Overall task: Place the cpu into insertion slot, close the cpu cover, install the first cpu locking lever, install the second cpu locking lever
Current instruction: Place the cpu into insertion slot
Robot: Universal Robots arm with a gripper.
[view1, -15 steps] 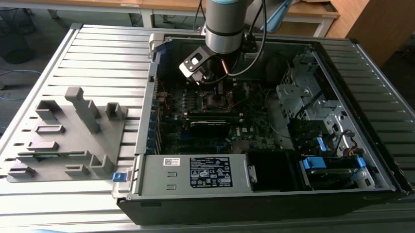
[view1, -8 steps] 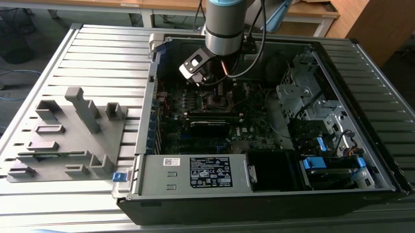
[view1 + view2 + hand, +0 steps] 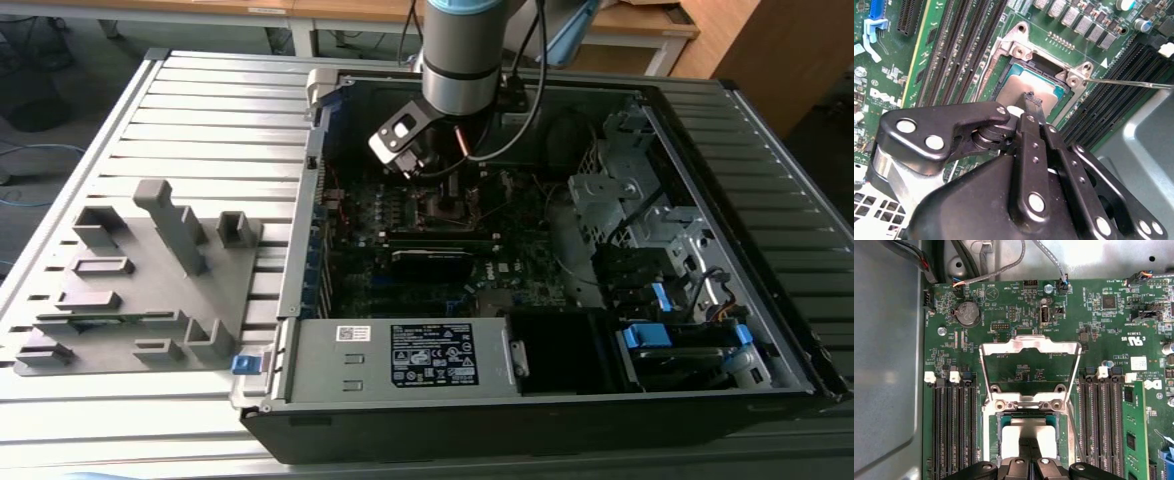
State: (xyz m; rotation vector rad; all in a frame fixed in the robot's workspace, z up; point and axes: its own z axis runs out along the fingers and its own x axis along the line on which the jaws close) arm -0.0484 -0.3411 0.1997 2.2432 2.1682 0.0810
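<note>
One of four steps looks about done, three left. Open computer case [image 3: 534,430] lies on the slatted bench [image 3: 200,110], with the arm reaching down into it over the motherboard [image 3: 1004,305]. Cpu [image 3: 1016,87] sits inside the insertion slot [image 3: 1006,50], grey top up. Its edges are squared to the socket in the first wrist view, and it looks level with the rim as far as I can judge. Gripper [image 3: 1031,102] is directly over it, fingers drawn together with the tips down on the chip's top near its middle. They touch it by the look of it, though I cannot tell whether they press or merely rest. Nothing seen pinched between the fingers. Cpu cover [image 3: 1004,346] is not closed: the silvery frame is swung up on its hinge and stands clear of the socket, green board visible through its middle opening. One locking lever [image 3: 1129,82], a thin wire rod, sticks out sideways from the socket corner across the memory slots [image 3: 1104,115], so I read it as unlatched. Judgement: seating of the chip is at its end or being checked; cover and both lever latches are not yet done. Grey fixture block [image 3: 134,270] sits on the bench at the exterior view's left, well apart from the case and not in play
</note>
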